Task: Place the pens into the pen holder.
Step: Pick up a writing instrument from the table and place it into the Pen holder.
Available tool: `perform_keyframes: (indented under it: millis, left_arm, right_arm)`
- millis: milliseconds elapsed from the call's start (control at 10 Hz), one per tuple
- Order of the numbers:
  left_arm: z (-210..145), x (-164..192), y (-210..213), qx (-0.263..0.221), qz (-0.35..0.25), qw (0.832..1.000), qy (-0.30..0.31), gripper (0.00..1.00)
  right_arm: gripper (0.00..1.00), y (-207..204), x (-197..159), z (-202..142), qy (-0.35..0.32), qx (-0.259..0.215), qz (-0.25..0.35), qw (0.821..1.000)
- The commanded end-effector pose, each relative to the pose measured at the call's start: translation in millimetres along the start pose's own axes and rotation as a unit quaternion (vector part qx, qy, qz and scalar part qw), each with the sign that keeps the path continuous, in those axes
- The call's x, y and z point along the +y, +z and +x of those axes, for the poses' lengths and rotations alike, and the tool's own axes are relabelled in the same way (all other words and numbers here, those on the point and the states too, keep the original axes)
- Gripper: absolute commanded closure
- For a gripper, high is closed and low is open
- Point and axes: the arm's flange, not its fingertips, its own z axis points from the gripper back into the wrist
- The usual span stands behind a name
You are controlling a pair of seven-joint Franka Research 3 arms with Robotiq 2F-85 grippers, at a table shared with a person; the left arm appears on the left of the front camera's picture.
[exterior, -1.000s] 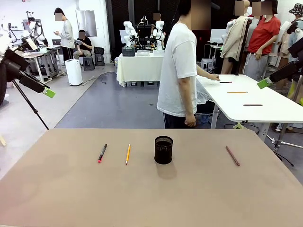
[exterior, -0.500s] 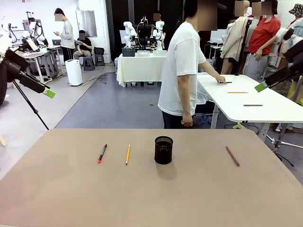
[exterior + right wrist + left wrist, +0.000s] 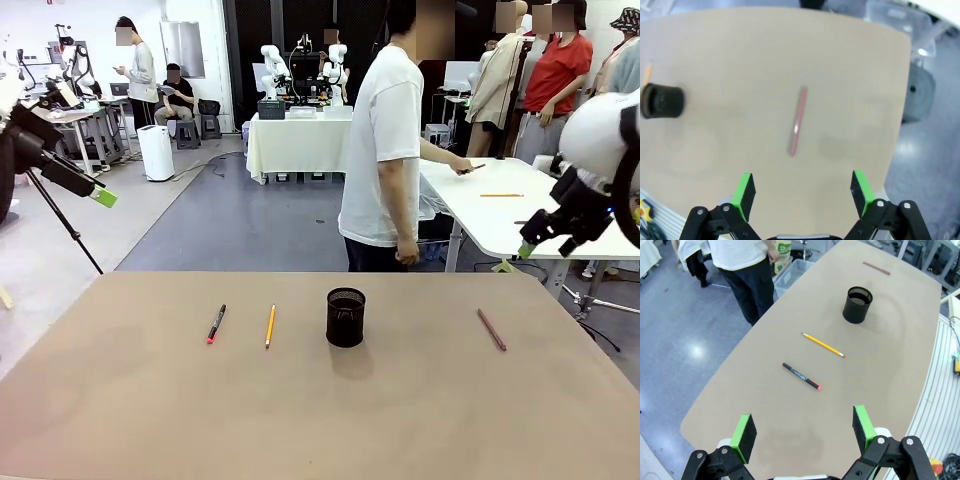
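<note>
Hovering above the table [image 3: 150,420], left gripper [image 3: 803,432] and right gripper [image 3: 803,190] both gape wide, gripping nothing. Pen holder [image 3: 345,317] stands upright mid-table; black pen [image 3: 216,324], pencil [image 3: 270,326] and brown pen [image 3: 491,329] lie flat outside it.

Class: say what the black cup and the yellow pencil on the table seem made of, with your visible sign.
Pen holder: probably metal mesh, matt black; its wall looks finely perforated under a solid rim. Yellow pencil: likely painted wood; slim, evenly yellow, with a darker end.
</note>
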Motion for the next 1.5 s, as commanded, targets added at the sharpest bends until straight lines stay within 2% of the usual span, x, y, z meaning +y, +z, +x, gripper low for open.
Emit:
perform_keyframes:
  millis: [0,300,400,500,600,1000,1200,1400]
  left_arm:
    - [0,0,1,-0.002,-0.003,1.0,-0.002,0.0]
    - [0,0,1,-0.002,-0.003,1.0,-0.002,0.0]
    - [0,0,1,-0.002,-0.003,1.0,-0.002,0.0]
    - [0,0,1,-0.002,-0.003,1.0,-0.002,0.0]
    - [0,0,1,-0.002,-0.003,1.0,-0.002,0.0]
    - [0,0,1,-0.002,-0.003,1.0,-0.002,0.0]
    - [0,0,1,-0.002,-0.003,1.0,-0.002,0.0]
    - [0,0,1,-0.002,-0.003,1.0,-0.002,0.0]
  right_arm:
    - [0.0,-5,13,11,-0.019,0.064,-0.028,0.997]
    - [0.0,-60,27,20,-0.01,0.094,-0.046,0.995]
    - [0.0,-76,30,26,-0.004,0.084,-0.059,0.995]
    - [0.0,-79,30,28,0.003,0.06,-0.063,0.996]
    - [0.0,-71,29,12,0.0,0.089,-0.035,0.995]
    - [0.0,-79,30,15,0.003,0.087,-0.036,0.996]
    - [0.0,-120,31,45,-0.033,0.091,-0.029,0.995]
    - [0.0,-139,22,60,-0.054,0.101,-0.035,0.993]
